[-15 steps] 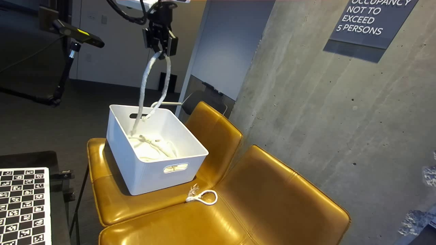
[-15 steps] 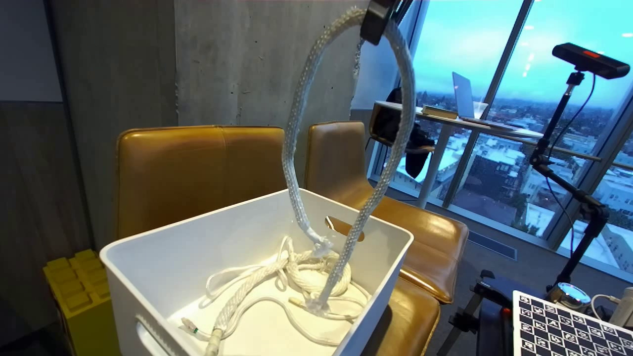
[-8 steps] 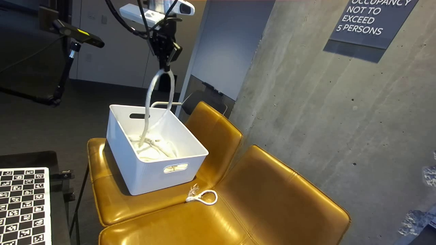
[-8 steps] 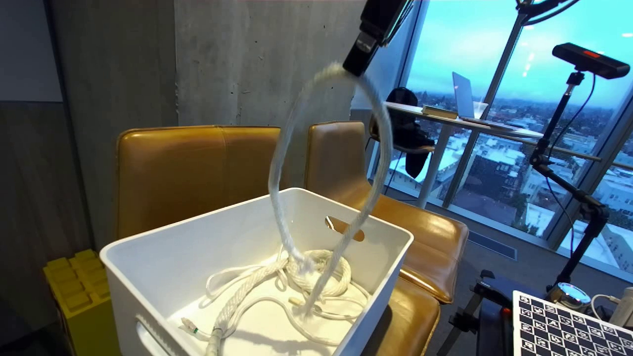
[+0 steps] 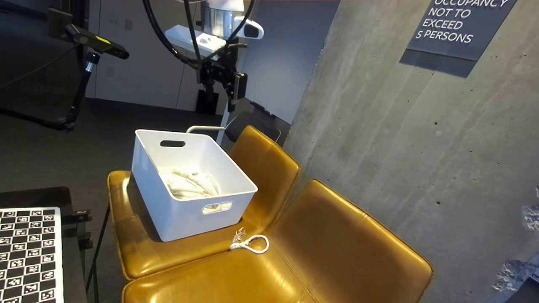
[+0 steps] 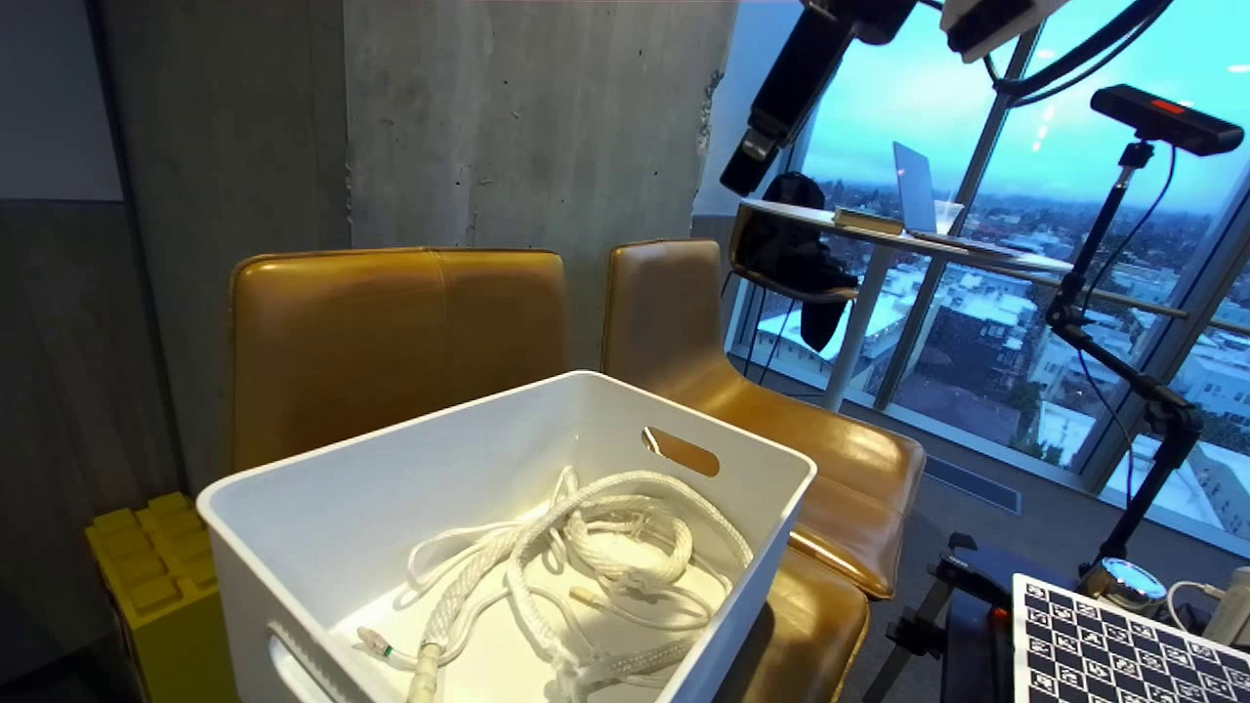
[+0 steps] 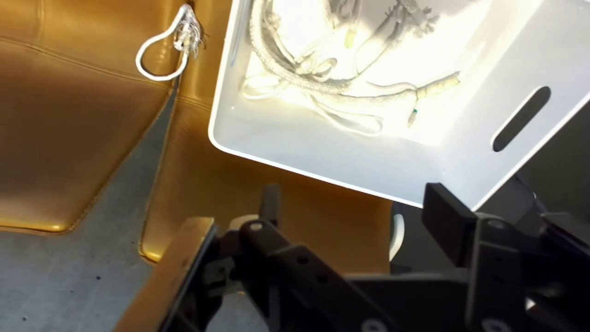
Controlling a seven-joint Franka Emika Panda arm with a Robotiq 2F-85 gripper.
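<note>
Gripper: jaws stood apart with nothing between them; the white braided rope, a moment earlier hanging from them, lay below, arched over other ropes inside the white bin, so its release was judged complete. The wrist view showed the gap between both fingers; an exterior view gave a lone finger, the opening unreadable there. Also shown in the wrist view, below the jaws and outside the bin, was a small frayed loop lying across the join of two tan chairs; that exterior view omitted the loop.
</note>
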